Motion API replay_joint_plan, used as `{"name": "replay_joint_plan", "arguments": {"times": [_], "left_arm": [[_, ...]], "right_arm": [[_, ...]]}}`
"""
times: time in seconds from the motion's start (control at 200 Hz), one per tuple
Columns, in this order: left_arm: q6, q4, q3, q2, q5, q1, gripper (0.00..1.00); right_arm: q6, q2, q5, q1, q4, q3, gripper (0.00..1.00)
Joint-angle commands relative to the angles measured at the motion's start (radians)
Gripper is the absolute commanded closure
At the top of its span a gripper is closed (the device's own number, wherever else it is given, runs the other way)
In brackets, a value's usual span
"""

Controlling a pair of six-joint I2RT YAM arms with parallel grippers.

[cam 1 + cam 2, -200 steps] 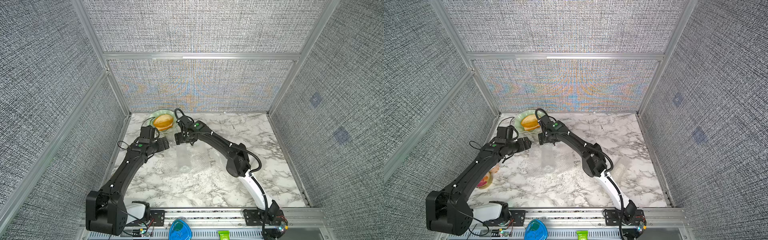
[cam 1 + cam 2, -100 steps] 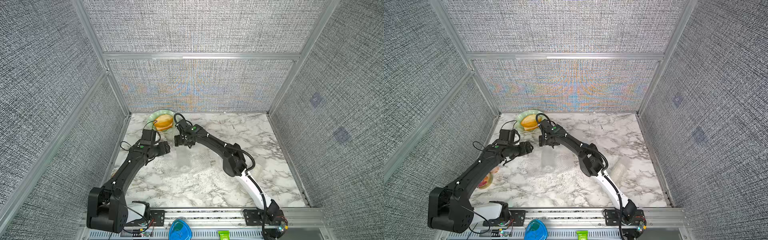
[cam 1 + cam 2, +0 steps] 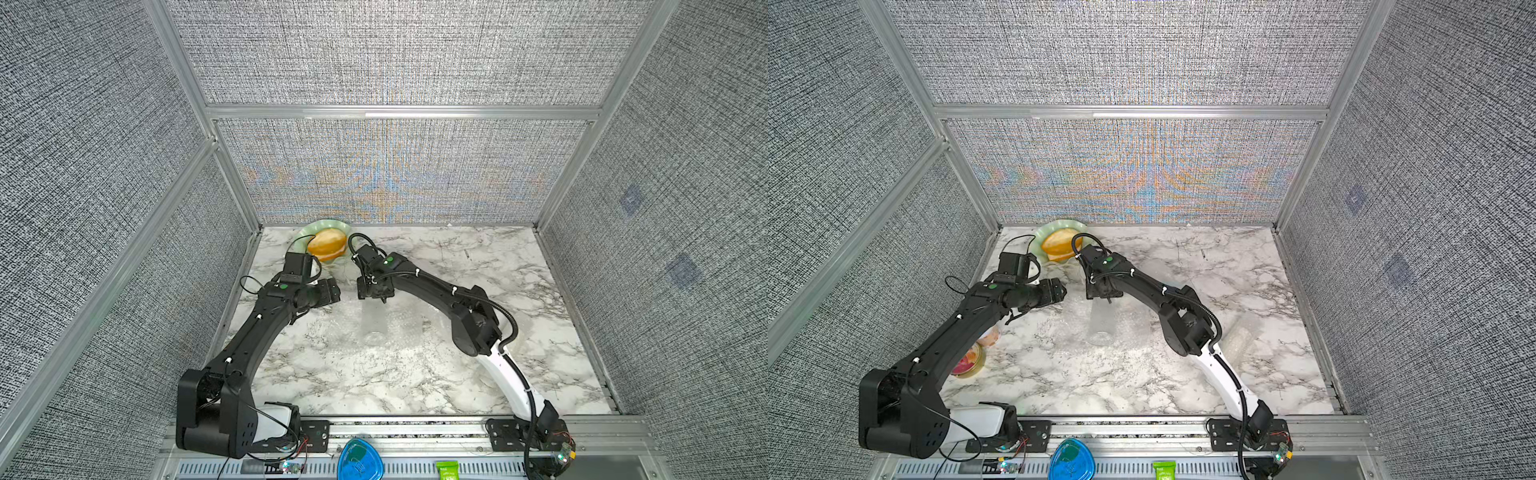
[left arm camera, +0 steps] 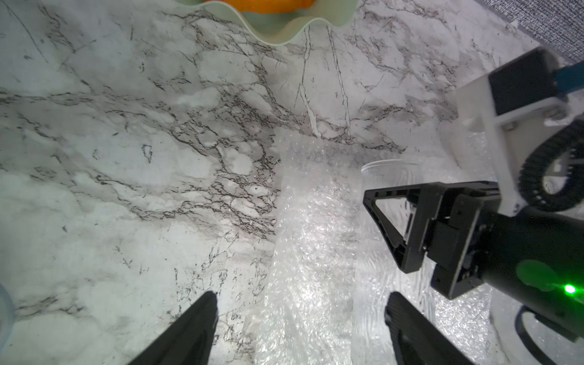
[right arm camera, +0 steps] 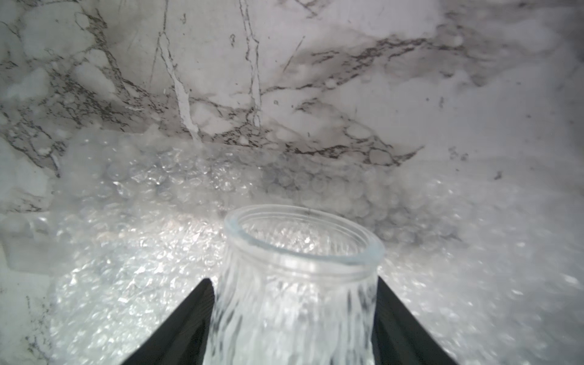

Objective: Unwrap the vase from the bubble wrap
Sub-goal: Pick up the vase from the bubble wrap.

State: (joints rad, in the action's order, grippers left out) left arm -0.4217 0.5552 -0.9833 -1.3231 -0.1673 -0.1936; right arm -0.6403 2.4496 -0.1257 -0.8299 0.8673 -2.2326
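The right gripper [image 5: 294, 319] clamps the glass vase [image 5: 300, 284] over the bubble wrap [image 5: 142, 252]; the left gripper [image 4: 301, 303] stands apart.

Grey woven walls [image 3: 395, 54], marble tabletop [image 3: 478, 257]

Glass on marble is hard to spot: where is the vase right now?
In both top views the clear vase lies mid-table on the flattened bubble wrap; the right wrist view shows the right gripper straddling its ribbed body.
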Motion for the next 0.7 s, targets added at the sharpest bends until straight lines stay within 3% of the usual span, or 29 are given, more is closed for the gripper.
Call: {"name": "replay_joint_plan", "arguments": {"times": [0.0, 0.17, 0.42, 0.695], "left_arm": [[0.023, 0.0, 0.002, 0.011, -0.026, 0.001, 0.14], [0.036, -0.025, 0.025, 0.018, -0.062, 0.001, 0.14], [0.045, -0.04, 0.044, 0.019, -0.086, 0.001, 0.14], [0.062, -0.05, 0.053, 0.024, -0.115, 0.001, 0.13]], "right_arm": [[-0.014, -0.039, -0.019, -0.004, 0.053, 0.044, 0.32], [-0.03, -0.11, -0.009, -0.014, 0.018, 0.179, 0.33], [-0.044, -0.151, -0.01, -0.047, 0.035, 0.246, 0.33], [-0.045, -0.133, -0.006, -0.025, 0.057, 0.162, 0.19]]}}
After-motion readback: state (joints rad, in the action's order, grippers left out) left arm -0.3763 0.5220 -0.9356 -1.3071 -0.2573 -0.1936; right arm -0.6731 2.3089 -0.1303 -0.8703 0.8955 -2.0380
